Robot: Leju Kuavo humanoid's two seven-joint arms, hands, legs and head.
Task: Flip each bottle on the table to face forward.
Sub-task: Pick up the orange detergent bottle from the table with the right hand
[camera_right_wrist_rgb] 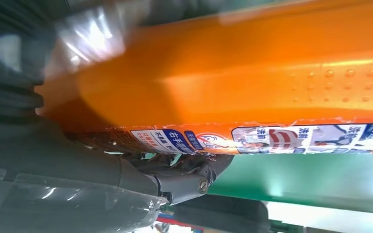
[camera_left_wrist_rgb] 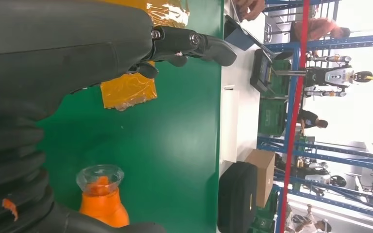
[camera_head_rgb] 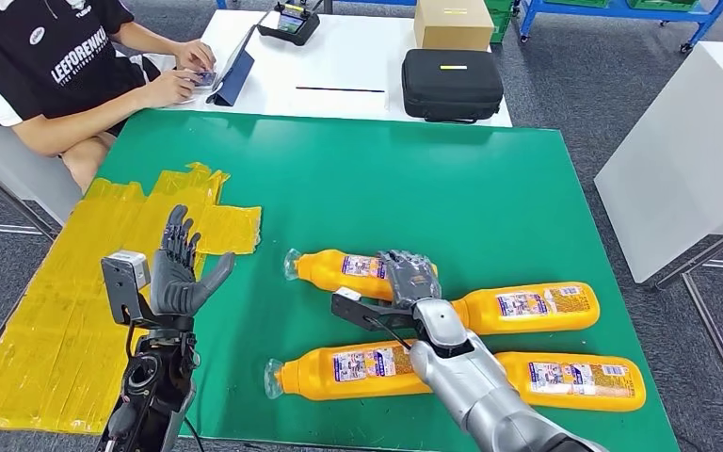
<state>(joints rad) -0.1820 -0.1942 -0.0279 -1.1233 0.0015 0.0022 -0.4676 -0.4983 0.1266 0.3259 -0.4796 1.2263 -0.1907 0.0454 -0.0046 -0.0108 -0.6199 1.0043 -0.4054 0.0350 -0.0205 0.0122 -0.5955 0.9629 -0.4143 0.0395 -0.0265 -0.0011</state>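
Right hand grips one of four orange bottles; left hand is raised, fingers spread, holding nothing.

All four bottles lie lengthwise in two rows on the green table. The far-left bottle in the right hand and the near-left bottle point their clear caps left; the far-right bottle and near-right bottle lie end-on to them. The right wrist view shows the held bottle's label close up, and the left wrist view a clear cap.

Four orange plastic bottles carry blue, white and red labels. The green table mat bears a crinkled yellow tape patch.
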